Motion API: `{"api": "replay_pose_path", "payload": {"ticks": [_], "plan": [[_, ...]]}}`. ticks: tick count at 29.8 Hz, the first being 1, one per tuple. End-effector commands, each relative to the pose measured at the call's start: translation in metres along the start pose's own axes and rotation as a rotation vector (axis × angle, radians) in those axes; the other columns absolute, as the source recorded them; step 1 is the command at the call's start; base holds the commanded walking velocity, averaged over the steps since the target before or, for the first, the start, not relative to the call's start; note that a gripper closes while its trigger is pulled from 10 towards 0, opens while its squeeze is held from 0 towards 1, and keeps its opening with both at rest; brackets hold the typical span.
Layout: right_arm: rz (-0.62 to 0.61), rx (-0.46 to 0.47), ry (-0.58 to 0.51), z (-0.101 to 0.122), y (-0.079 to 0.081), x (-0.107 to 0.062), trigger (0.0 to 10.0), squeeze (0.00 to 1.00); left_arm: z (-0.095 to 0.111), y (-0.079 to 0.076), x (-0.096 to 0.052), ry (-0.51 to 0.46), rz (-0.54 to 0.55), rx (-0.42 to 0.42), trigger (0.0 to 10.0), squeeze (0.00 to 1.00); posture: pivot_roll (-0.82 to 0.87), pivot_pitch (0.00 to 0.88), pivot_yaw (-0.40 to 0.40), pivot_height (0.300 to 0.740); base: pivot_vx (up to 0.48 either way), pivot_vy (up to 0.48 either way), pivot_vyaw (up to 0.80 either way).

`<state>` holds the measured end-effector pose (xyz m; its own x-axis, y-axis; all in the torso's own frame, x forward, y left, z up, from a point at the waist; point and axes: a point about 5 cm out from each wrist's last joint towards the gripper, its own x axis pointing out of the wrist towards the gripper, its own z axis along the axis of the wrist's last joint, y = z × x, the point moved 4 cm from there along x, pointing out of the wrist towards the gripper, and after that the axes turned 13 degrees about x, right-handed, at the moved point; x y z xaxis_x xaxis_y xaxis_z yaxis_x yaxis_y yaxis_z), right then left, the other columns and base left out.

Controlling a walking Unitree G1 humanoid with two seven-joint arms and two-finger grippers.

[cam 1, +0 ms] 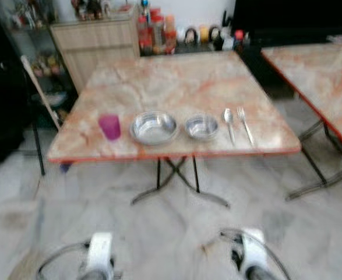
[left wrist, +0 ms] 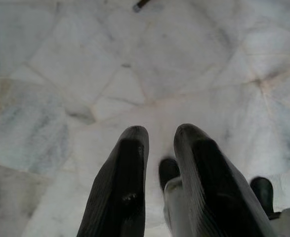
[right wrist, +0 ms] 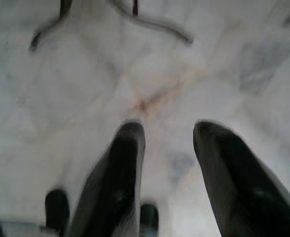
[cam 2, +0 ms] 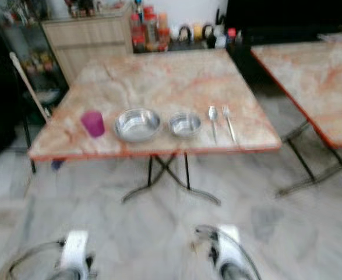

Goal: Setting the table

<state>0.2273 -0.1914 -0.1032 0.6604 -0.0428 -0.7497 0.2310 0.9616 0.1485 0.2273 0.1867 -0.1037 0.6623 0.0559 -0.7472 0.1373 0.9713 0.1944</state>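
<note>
both our jaws are hanging spread and empty over the marble floor (left wrist: 85, 74), left jaws (left wrist: 159, 143) parted a little, right jaws (right wrist: 167, 138) wider. we are facing the surface (cam 1: 176, 81), where a large steel bowl (cam 1: 153, 127), small steel bowl (cam 1: 201, 126), purple cup (cam 1: 109, 126), fork (cam 1: 244, 123) and spoon (cam 1: 229, 121) are lying in a row near the front edge.
</note>
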Motion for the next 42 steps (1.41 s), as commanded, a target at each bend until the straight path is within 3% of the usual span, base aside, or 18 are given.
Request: {"api": "replay_pose_path", "payload": {"ticks": [1,28,35,37,39,42], "plan": [[0.028,0.004,-0.005,0.001,0.013,0.001,10.0,0.00,-0.005,0.009,-0.001,0.022,0.012,0.026,10.0,0.00,0.01,0.000,0.033,0.740,0.285,0.000,0.00],[0.021,0.015,-0.019,0.008,0.014,0.003,10.0,0.00,0.004,0.012,0.001,0.003,0.033,0.004,10.0,0.00,0.02,0.000,0.025,0.740,0.295,0.000,0.00],[0.017,0.019,-0.017,0.006,0.013,0.003,10.0,0.00,0.009,0.015,0.001,-0.032,0.039,0.007,10.0,0.00,0.03,0.000,0.027,0.740,0.000,0.000,0.00],[0.015,0.019,-0.015,0.005,0.012,0.002,10.0,0.00,0.014,0.016,0.001,-0.059,0.039,0.009,10.0,0.00,0.03,0.000,0.031,0.740,0.000,0.000,0.00],[0.006,0.021,-0.007,0.001,0.009,0.001,10.0,0.00,0.031,0.033,-0.001,-0.170,0.104,-0.017,10.0,0.00,0.04,0.000,0.032,0.740,0.000,0.000,0.00],[0.005,0.022,-0.006,0.001,0.008,0.001,10.0,0.00,0.033,0.037,-0.002,-0.185,0.117,-0.023,10.0,0.00,0.04,0.000,0.032,0.740,0.000,0.000,0.00]]}}
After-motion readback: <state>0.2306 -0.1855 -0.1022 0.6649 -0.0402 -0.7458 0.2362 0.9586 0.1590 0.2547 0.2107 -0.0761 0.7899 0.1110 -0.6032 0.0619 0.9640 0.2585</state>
